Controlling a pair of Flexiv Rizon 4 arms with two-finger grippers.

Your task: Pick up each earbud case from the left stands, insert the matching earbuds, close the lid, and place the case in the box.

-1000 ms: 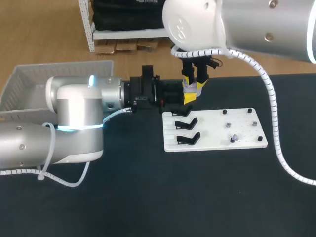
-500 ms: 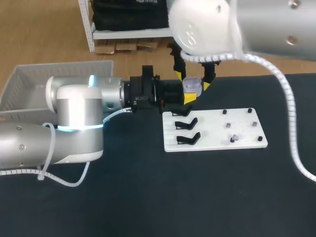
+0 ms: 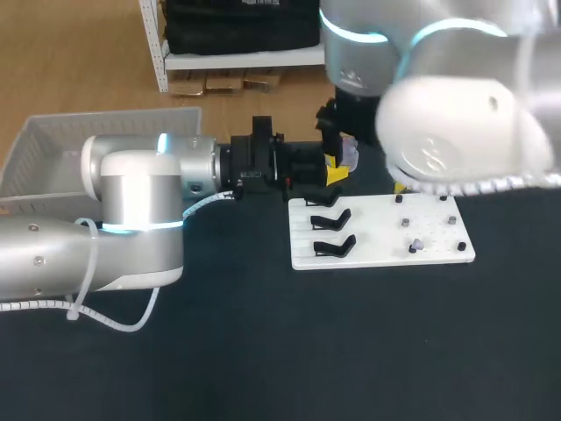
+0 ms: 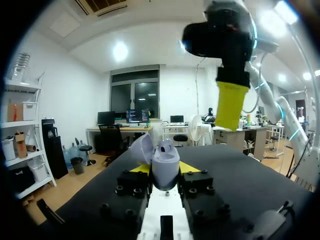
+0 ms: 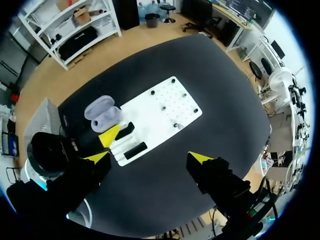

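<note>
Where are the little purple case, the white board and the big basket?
earbud case [image 4: 165, 165]: left wrist view, on its rounded lower half.
white board [image 3: 377, 250]: head view, on a bare patch near its front edge.
basket [image 3: 61, 145]: head view, on its mesh wall.

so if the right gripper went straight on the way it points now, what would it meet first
Most likely the black table, just beside the white pegboard near its black stands. The right gripper points down from high up, fingers open, and nothing shows in between, though the exact line is unclear.
</note>
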